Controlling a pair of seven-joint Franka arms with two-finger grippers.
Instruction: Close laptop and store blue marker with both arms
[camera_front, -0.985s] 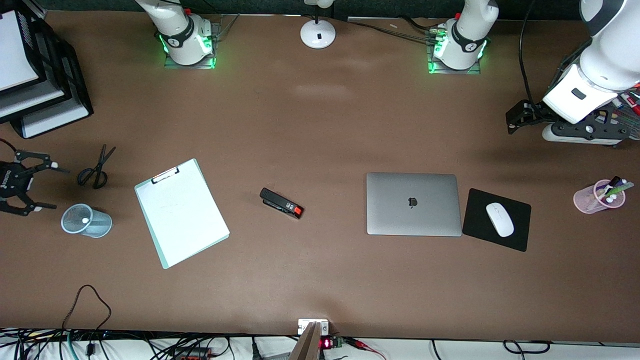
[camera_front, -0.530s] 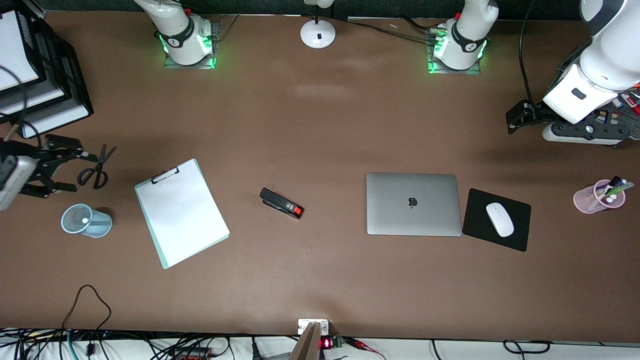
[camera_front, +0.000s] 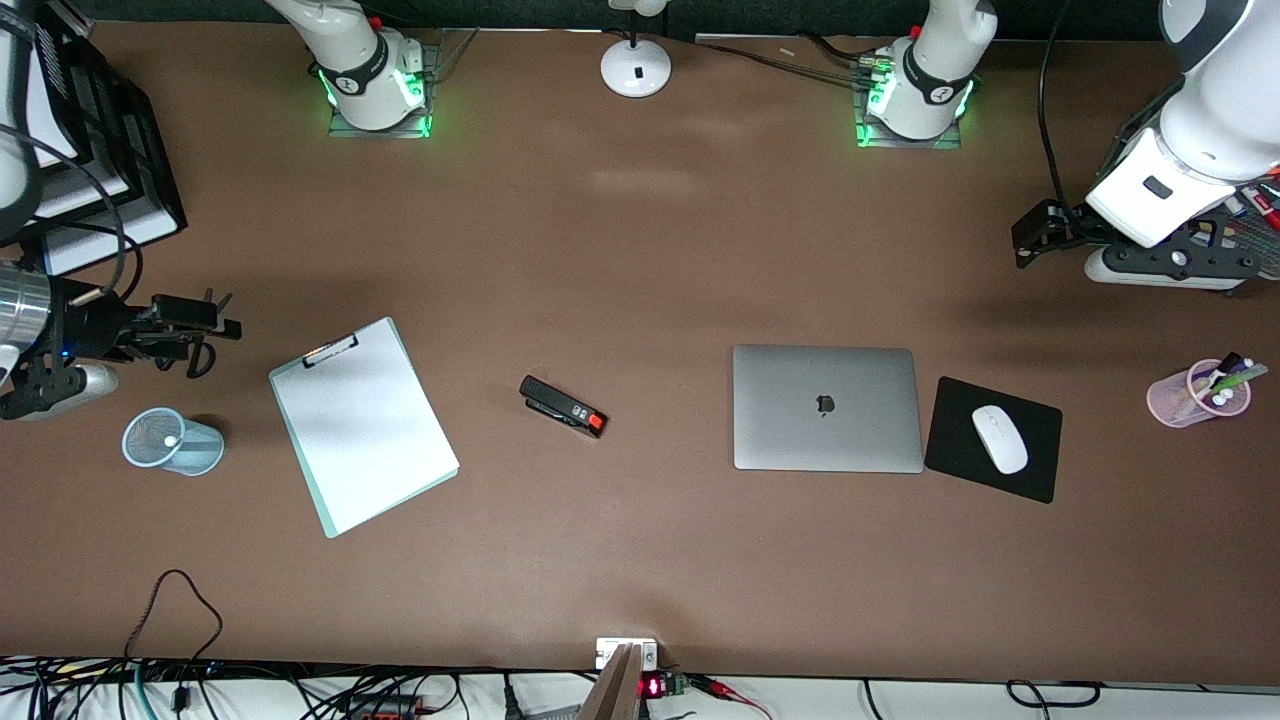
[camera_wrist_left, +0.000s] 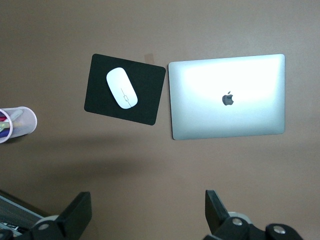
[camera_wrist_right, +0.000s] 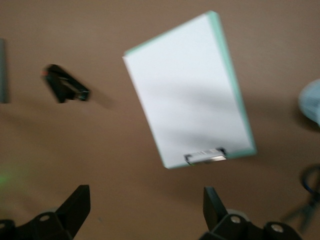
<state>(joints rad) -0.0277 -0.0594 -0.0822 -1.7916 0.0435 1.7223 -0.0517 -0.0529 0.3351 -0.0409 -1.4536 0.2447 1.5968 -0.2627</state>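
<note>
The silver-grey laptop (camera_front: 825, 408) lies shut, lid and apple logo up, beside the black mousepad; it also shows in the left wrist view (camera_wrist_left: 227, 97). The blue marker shows in the pink pen cup. A small white tip sits in the blue mesh cup (camera_front: 172, 441); I cannot tell what it is. My left gripper (camera_front: 1035, 235) hangs open and empty above the table at the left arm's end; its jaws stand wide apart in the left wrist view (camera_wrist_left: 146, 200). My right gripper (camera_front: 205, 325) is open and empty over the scissors (camera_front: 192, 362), and also shows in the right wrist view (camera_wrist_right: 145, 195).
A clipboard (camera_front: 362, 425) and a black stapler (camera_front: 563, 406) lie mid-table. A white mouse (camera_front: 999, 439) rests on the mousepad (camera_front: 950, 430). A pink cup (camera_front: 1198, 393) of pens stands at the left arm's end. Black paper trays (camera_front: 120, 170) and a lamp base (camera_front: 636, 68) are near the bases.
My right gripper has swung from the table's end, beside the mesh cup, to over the scissors and turned side-on. The left arm and the laptop have not moved.
</note>
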